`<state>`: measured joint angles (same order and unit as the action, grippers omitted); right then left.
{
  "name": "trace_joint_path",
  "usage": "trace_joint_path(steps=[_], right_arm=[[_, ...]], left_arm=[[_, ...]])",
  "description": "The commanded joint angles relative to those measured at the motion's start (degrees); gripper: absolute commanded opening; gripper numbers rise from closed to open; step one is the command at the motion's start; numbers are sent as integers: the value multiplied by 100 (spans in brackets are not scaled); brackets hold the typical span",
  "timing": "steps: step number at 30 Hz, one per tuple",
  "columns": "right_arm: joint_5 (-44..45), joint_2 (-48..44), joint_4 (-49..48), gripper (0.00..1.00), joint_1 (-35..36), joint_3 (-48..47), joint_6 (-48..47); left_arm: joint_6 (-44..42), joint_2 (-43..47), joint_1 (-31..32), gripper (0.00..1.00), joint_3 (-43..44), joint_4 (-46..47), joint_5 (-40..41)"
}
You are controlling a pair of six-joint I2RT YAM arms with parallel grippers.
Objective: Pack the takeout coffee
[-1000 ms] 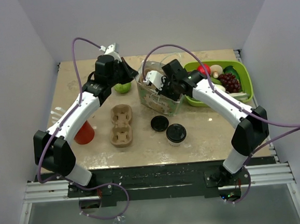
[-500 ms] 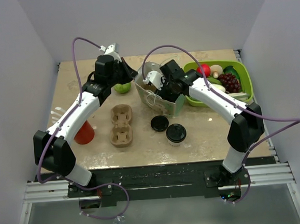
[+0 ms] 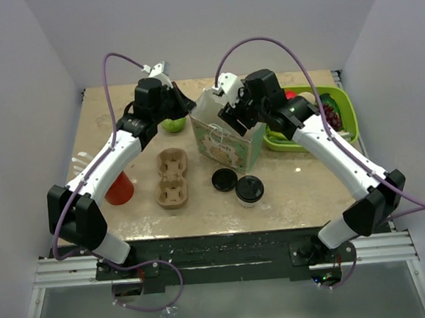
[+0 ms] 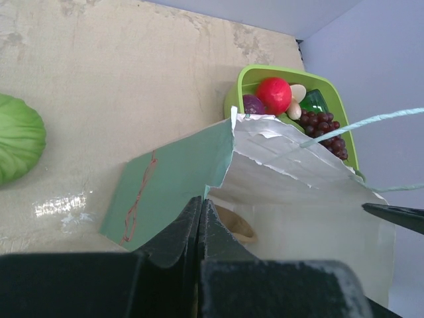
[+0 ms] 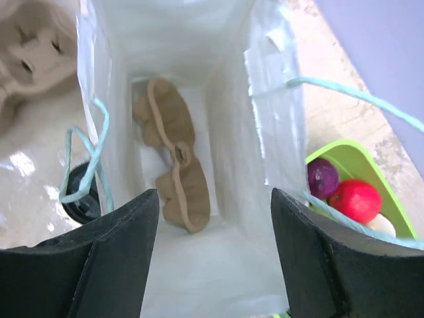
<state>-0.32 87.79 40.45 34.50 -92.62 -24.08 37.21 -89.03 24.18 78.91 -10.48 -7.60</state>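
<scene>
Now the paper bag [image 3: 224,139] is seen standing upright near the table's middle, whereas a second ago it was tilted and the right gripper [image 3: 232,109] was reaching into it. That gripper has been spread wide and lifted above the bag's mouth, with nothing held between its fingers. The bag's rim at 9 o'clock is pinched by the left gripper [image 4: 201,215], its fingers pressed together. A brown cup carrier [image 5: 173,156] is seen lying at the bag's bottom. The bag is thus judged ready for loading, yet the takeout coffee [image 3: 249,190] is not packed. It is left upright on the table at 5 o'clock from the bag. It is a small white cup capped by a round black lid, with a loose black lid [image 3: 226,177] just beside it at 10 o'clock.
</scene>
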Motion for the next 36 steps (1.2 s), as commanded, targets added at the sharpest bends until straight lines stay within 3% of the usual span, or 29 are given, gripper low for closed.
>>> trace_joint_path(steps=[1, 7, 11, 15, 21, 29, 36], right_arm=[[-109, -262, -415, 70, -5, -283, 631], [5, -376, -502, 71, 4, -345, 1282], [409, -657, -827, 81, -5, -151, 1887], [647, -1149, -1284, 98, -14, 234, 2222], [953, -1948, -1918, 98, -14, 780, 2556], [1315, -2047, -1110, 98, -14, 526, 3013], [947, -1924, -846, 98, -14, 412, 2961]], left_arm=[[-74, 176, 16, 0, 177, 116, -137], [-82, 211, 16, 0, 186, 37, 3], [-74, 220, 16, 0, 177, 20, 100], [-65, 159, 16, 0, 238, 2, 144], [-65, 97, 16, 0, 335, -59, 214], [-91, 53, 16, 0, 449, -165, 320], [-144, 62, 16, 0, 484, -218, 320]])
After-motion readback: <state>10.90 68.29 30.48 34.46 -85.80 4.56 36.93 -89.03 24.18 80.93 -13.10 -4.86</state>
